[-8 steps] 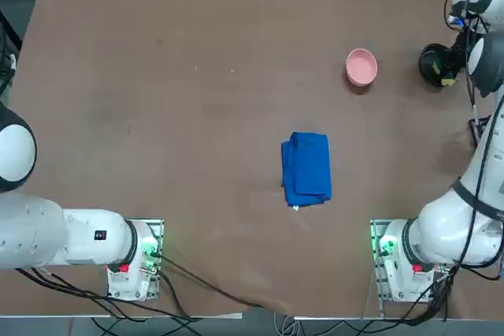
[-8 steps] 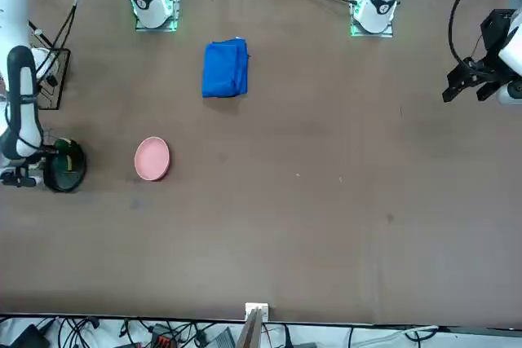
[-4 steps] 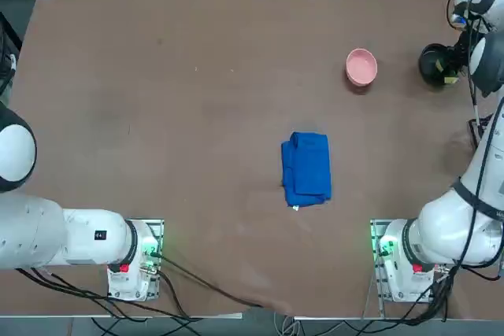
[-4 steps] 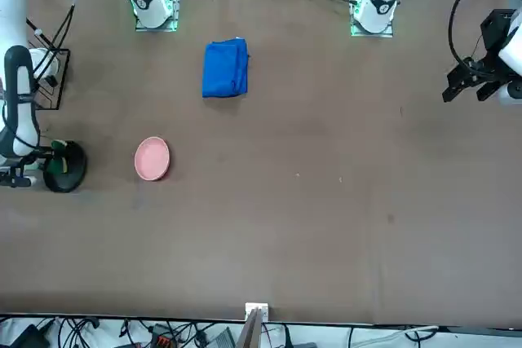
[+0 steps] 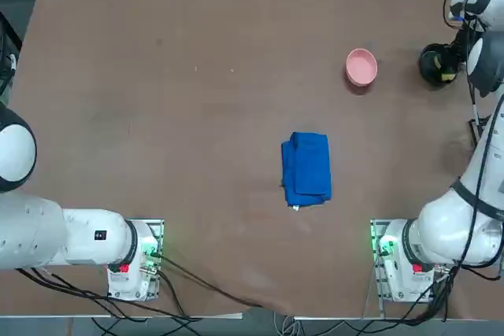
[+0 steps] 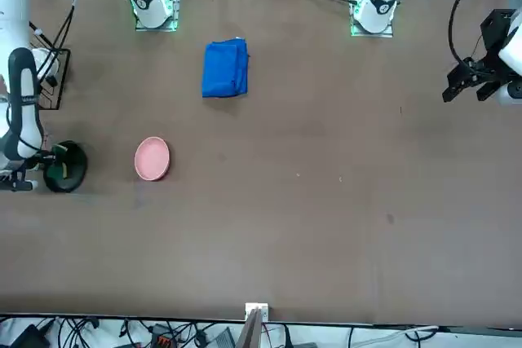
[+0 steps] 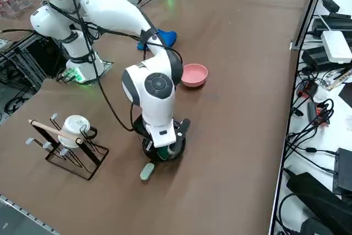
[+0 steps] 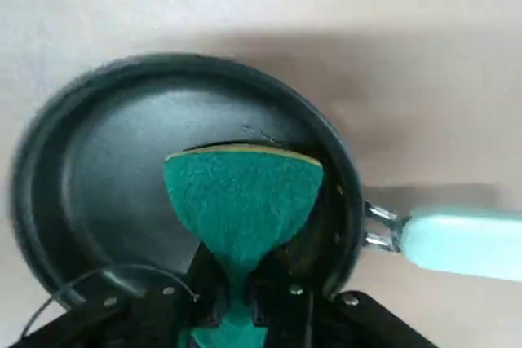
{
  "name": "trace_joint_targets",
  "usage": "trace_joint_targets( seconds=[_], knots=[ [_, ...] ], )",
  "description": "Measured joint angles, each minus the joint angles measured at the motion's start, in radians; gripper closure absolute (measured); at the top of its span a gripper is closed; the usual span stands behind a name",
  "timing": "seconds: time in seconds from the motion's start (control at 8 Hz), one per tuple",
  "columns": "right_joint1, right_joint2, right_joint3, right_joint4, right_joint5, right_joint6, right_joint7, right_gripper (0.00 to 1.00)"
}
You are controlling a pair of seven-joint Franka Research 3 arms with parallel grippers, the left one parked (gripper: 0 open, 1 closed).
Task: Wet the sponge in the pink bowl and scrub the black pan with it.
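The black pan [image 8: 98,160] sits at the table's far right, and its pale handle [image 8: 465,238] sticks out to one side. My right gripper [image 8: 236,299] is shut on the green sponge [image 8: 241,201], pinching it so that it fans out and presses on the pan's floor. In the top view the pan [image 5: 431,64] lies under the right arm's wrist. The pink bowl [image 5: 361,66] stands a short way to its left, apart from the gripper. From the right side the arm hides most of the pan [image 7: 177,148], and only its handle [image 7: 147,170] pokes out.
A folded blue cloth [image 5: 306,168] lies mid-table, nearer the robot. A wire rack with a white mug [image 7: 69,141] stands beside the table's right edge, close to the pan. Cables and power strips line the far edge.
The gripper has shifted the sponge a little back and forth inside the pan. Bowl and cloth have not moved.
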Motion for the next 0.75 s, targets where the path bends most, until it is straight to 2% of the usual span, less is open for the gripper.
trace_joint_targets(
  seconds=[0.38,0.75],
  knots=[
    [0.080,0.000,0.002,0.005,0.000,-0.005,0.077,0.83],
    [0.080,-0.002,-0.006,-0.001,0.000,-0.076,0.079,0.83]
  ],
)
